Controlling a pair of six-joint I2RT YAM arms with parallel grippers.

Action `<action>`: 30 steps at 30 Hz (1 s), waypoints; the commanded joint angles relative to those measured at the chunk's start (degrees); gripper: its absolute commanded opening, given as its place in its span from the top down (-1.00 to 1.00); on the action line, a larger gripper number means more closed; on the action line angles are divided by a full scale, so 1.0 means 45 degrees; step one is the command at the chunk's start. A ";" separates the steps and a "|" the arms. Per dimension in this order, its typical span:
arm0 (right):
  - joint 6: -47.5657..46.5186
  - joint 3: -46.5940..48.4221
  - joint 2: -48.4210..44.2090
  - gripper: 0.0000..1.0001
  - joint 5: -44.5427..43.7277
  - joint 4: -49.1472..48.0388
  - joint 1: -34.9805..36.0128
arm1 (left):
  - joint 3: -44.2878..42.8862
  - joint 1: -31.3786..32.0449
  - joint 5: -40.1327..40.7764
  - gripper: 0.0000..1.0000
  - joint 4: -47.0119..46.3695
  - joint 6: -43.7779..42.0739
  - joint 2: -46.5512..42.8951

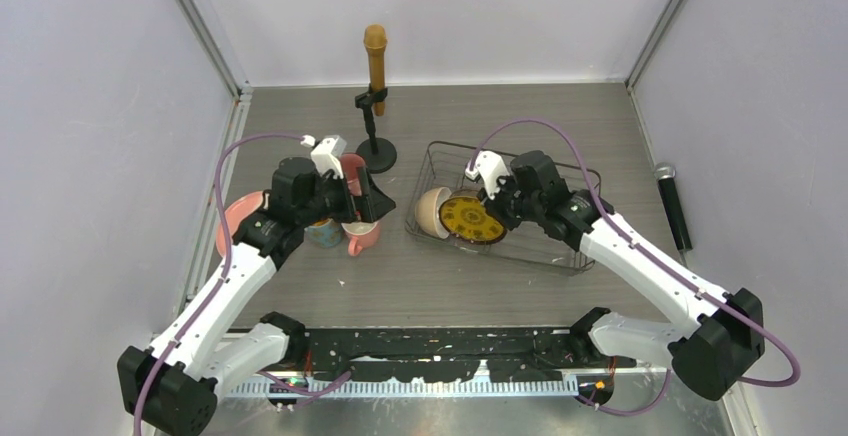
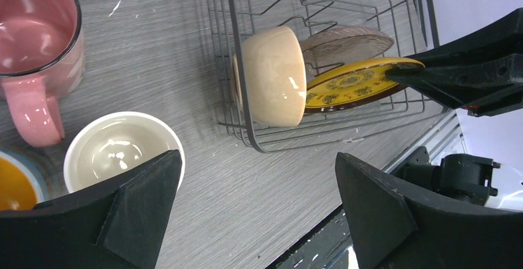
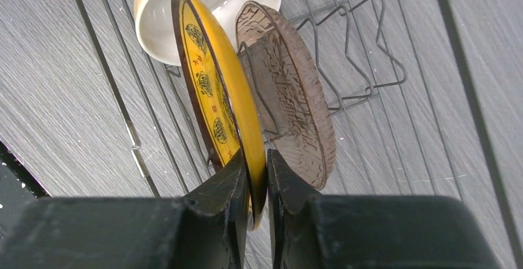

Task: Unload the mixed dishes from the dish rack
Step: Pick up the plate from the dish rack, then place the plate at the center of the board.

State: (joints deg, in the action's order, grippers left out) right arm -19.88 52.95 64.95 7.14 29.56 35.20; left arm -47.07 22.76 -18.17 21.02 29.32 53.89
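Pinching the rim of the small yellow patterned plate (image 3: 213,96) with the right gripper (image 3: 256,164), upright inside the black wire dish rack (image 1: 570,256) toward the right edge of the grey wood-grain table (image 1: 450,286). Holding the left gripper (image 2: 258,158) spread wide near a glossy pink ceramic mug (image 2: 37,41), toward the left edge.

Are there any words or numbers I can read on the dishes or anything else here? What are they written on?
No text here can be read.
yellow plate: dark round patterns and tiny red marks near the rim, too blurred to tell if they are writing.
pink mug, cream bowl, dish rack, black microphone: no words or numbers show.
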 commanded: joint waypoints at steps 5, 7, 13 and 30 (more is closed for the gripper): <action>-0.0945 0.1146 -0.0886 0.99 -0.0047 0.0622 0.0068 | 0.0180 0.0039 -0.1149 -0.99 -0.1263 -0.0170 -0.0223; -0.1035 0.1247 -0.1184 0.99 -0.0134 0.0741 0.0071 | 0.0153 0.0039 -0.1325 -0.99 -0.1289 -0.0164 -0.0210; -0.1154 0.1137 -0.2096 0.99 -0.0128 0.0503 0.0068 | 0.0303 0.0039 -0.1714 -0.99 -0.1850 0.0100 -0.0157; 0.8539 0.1099 -0.2375 0.99 -0.0347 -0.3509 0.0068 | 0.0454 0.0299 -0.2731 -0.99 -0.3626 0.1522 -0.0030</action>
State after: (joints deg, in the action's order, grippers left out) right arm -2.37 53.87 51.42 7.97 19.68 35.20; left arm -45.52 23.38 -28.29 10.63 33.95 54.00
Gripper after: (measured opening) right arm 0.174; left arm 0.996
